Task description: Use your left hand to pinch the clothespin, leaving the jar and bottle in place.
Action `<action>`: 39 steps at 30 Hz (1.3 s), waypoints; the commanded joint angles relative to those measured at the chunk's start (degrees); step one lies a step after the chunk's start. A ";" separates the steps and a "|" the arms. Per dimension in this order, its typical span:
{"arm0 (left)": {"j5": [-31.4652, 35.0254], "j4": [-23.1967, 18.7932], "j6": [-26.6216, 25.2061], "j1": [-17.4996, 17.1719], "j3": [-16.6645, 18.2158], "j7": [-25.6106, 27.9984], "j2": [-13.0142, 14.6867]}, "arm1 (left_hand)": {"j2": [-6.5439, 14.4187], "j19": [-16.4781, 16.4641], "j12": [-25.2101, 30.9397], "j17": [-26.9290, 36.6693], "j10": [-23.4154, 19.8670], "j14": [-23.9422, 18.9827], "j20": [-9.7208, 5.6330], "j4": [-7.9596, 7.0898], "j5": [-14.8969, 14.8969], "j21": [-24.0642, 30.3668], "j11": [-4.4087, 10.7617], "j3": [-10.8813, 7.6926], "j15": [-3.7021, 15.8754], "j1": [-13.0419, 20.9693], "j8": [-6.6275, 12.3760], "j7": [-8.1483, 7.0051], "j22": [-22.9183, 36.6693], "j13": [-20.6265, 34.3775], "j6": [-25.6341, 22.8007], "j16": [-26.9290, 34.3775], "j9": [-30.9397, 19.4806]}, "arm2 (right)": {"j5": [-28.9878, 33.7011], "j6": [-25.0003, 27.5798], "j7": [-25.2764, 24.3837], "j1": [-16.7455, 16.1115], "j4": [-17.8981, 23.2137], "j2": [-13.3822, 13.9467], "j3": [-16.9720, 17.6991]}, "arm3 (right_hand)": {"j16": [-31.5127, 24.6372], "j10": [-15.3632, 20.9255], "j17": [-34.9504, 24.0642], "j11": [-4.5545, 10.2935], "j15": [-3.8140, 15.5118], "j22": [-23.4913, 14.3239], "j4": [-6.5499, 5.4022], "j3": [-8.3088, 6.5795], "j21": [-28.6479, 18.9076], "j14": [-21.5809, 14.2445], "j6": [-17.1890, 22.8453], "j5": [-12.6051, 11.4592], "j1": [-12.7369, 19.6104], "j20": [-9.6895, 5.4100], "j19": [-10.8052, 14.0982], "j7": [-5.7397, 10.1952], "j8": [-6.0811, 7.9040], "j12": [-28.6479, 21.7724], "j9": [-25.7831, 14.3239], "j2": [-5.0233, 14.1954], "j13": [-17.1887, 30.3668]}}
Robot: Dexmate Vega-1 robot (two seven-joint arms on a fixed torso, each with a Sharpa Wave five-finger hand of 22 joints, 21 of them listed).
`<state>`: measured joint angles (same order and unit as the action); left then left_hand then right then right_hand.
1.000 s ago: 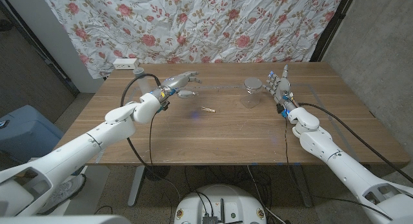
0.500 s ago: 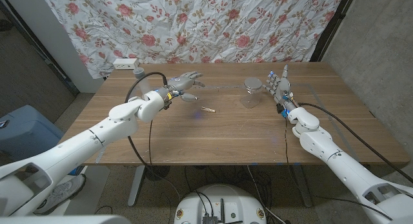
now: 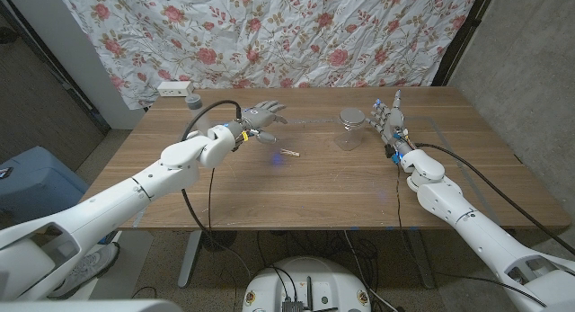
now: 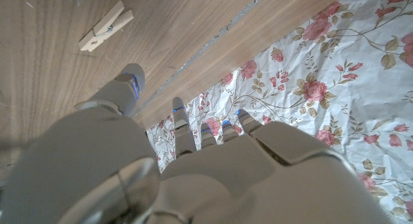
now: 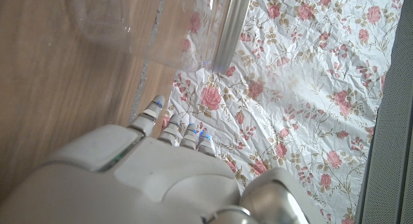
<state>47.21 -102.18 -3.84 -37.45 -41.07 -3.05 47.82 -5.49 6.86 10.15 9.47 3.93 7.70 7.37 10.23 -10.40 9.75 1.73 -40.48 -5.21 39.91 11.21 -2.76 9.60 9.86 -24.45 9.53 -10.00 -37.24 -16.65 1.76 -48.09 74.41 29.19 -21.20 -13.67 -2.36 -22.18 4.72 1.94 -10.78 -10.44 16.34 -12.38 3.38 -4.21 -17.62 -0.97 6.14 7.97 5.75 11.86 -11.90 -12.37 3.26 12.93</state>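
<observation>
The left hand [image 3: 260,120] is hovering over the wooden table [image 3: 314,186] with its fingers [image 3: 275,113] spread apart and grasping nothing. In the left wrist view the same hand [image 4: 161,166] is reaching out with fingers apart, nothing between them. The clothespin [image 3: 289,153] is lying flat on the table just beside this hand, at about four o'clock from the fingertips in the head view, apart from them and not touched. In the left wrist view the clothespin [image 4: 106,26] is showing as a pale wooden peg with a small metal spring, lying on the wood grain beyond the thumb.

The right hand [image 3: 389,119] is held level above the table's right side, fingers pointing to the back and apart, holding nothing. At about nine o'clock from it, just beside it, the clear glass jar [image 3: 350,129] is standing upright on the table. In the right wrist view the jar [image 5: 161,24] is showing as clear glass close beyond the fingers of that hand [image 5: 161,166].

At the far left corner a clear bottle with a grey cap is standing and a white power strip [image 3: 174,88] is lying. A flowered cloth [image 3: 269,33] is hanging behind the table.
</observation>
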 commanded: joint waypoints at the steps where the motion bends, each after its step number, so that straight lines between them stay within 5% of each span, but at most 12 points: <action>1: 4.99 0.77 1.85 2.24 -2.36 -1.28 -0.73 | 0.26 0.46 0.09 0.31 0.54 0.77 0.09 0.16 -0.05 0.27 0.04 0.17 0.08 0.85 0.18 -0.39 0.06 0.19 -0.55 0.20 -0.15 | 0.00 -0.02 0.01 0.00 -0.04 -0.01 -0.01 | -0.34 0.08 -0.17 0.45 2.09 -0.28 0.02 0.28 -0.26 0.55 -0.16 -0.33 0.00 -0.15 0.39 0.46 0.32 -0.41 -0.12 4.12 0.11; 39: 18.19 -0.09 -4.02 -0.22 -5.88 -4.34 -4.16 | 0.10 -0.56 0.83 0.29 -0.34 0.28 0.25 0.22 0.11 1.04 0.10 0.72 0.46 2.83 1.14 -0.26 0.06 0.14 -4.15 0.81 -0.17 | -0.01 -0.01 0.01 -0.03 0.00 0.02 0.01 | -0.34 0.05 -0.17 0.44 2.02 -0.28 0.02 0.28 -0.26 0.55 -0.10 -0.33 0.00 -0.19 0.39 0.43 0.34 -0.40 -0.12 4.12 0.11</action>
<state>63.40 -102.85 -5.30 -37.12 -46.17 -5.68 45.14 -5.34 6.58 10.42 9.46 3.92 8.18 7.53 10.40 -10.40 10.44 1.74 -40.01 -4.90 42.03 11.92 -3.07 9.60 9.87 -28.07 9.98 -10.00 -37.24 -16.68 1.79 -48.11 74.35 29.21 -21.22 -13.67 -2.36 -22.18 4.72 1.94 -10.78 -10.44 16.34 -12.38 3.38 -4.21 -17.62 -0.97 6.14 7.97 5.75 11.86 -11.90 -12.37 3.26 12.92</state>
